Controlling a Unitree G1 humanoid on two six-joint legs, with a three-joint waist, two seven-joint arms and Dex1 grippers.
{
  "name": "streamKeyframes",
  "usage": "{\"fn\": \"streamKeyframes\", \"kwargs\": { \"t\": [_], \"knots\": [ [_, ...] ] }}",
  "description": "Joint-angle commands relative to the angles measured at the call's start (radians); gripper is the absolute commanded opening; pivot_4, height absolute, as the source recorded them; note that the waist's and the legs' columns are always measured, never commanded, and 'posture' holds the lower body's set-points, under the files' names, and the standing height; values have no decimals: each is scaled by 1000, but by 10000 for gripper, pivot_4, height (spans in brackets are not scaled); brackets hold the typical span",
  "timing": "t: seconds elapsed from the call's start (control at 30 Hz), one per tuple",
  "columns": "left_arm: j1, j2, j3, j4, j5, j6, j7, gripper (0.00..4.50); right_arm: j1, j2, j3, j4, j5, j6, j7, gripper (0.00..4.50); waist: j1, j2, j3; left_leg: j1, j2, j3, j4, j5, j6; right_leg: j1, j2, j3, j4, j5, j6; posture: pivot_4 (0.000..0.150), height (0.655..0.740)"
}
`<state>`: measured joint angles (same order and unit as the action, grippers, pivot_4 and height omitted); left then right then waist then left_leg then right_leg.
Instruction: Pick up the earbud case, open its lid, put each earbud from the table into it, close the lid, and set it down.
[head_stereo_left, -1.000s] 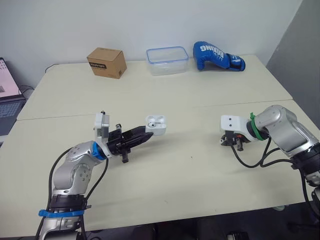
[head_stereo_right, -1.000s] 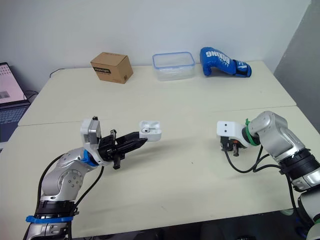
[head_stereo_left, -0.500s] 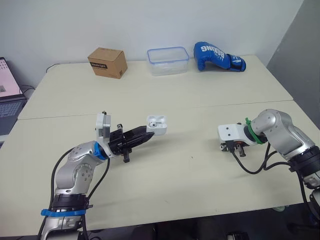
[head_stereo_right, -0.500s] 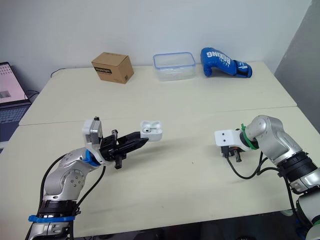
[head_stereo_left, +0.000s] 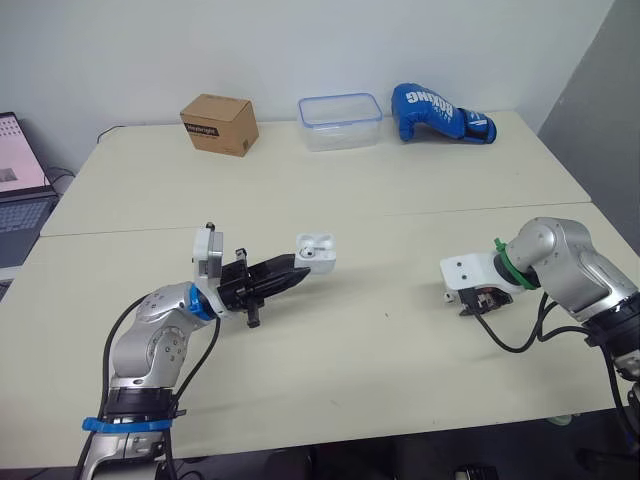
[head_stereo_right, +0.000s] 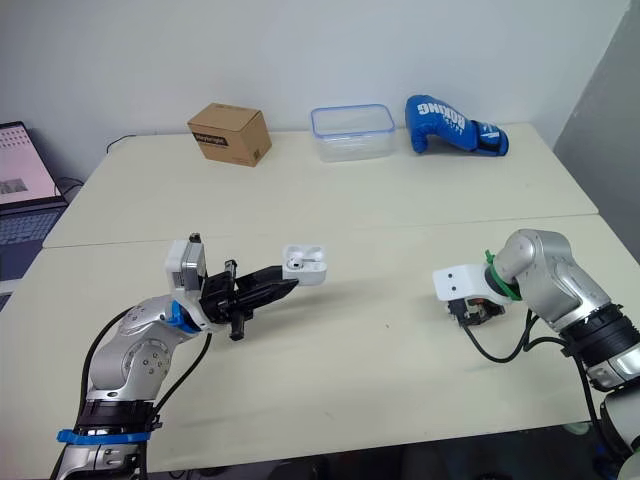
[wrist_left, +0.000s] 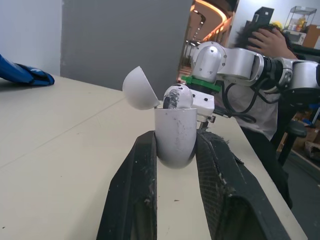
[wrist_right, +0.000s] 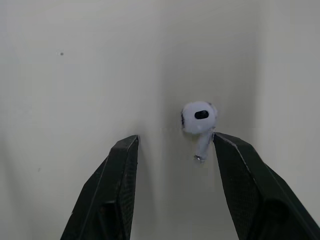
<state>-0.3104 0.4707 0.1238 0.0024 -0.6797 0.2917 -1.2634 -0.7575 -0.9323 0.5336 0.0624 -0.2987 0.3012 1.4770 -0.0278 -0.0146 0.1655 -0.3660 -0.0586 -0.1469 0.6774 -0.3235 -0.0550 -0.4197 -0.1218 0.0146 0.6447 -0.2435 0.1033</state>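
Your left gripper (head_stereo_left: 296, 273) is clamping the open-lidded earbud case (wrist_left: 174, 131) above the table (head_stereo_left: 400, 200). Your right gripper (wrist_right: 175, 142) is straddling, fingers apart, the loose earbud (wrist_right: 199, 120) on the table. It is likely light and slippery, so pinch its bulb gently.

You have the right gripper (wrist_right: 176, 137) partly open over the table (wrist_right: 75, 60), with the white earbud (wrist_right: 199, 120) lying between its fingers, stem just beside one of them.
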Motion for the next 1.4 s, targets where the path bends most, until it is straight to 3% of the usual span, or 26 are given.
{"fn": "streamKeyframes", "kwargs": {
  "t": [0.03, 0.23, 0.53, 1.03, 1.4],
  "knots": [
    [-17, 3, 5, -4, -1, -29, -20, 7501, -14, -5, 3, -54, -42, 17, 26, 24218, -1, 0, 0, 0, 0, 0, 0, 0, 0, 0, 0, 0, 0, 0, 0, 1500, 7307],
    [-21, -6, 1, 10, 3, -46, -27, 7501, -57, 42, 32, -13, -126, 3, 11, 24218, -1, 0, 0, 0, 0, 0, 0, 0, 0, 0, 0, 0, 0, 0, 0, 1500, 7307],
    [-4, -23, 2, 6, 6, -69, -21, 7501, -108, 97, 62, -27, -185, 131, 93, 24218, -2, 0, 0, 0, 0, 0, 0, 0, 0, 0, 0, 0, 0, 0, 0, 1500, 7307],
    [-5, -26, -5, -9, 2, -66, -10, 7501, -127, 94, 121, -122, -162, 342, 137, 24218, -2, 0, 0, 0, 0, 0, 0, 0, 0, 0, 0, 0, 0, 0, 0, 1500, 7307],
    [-3, -24, -8, -14, 3, -63, -6, 7501, -131, 94, 160, -113, -169, 377, 119, 24218, -2, 0, 0, 0, 0, 0, 0, 0, 0, 0, 0, 0, 0, 0, 0, 1500, 7307]
  ]
}}
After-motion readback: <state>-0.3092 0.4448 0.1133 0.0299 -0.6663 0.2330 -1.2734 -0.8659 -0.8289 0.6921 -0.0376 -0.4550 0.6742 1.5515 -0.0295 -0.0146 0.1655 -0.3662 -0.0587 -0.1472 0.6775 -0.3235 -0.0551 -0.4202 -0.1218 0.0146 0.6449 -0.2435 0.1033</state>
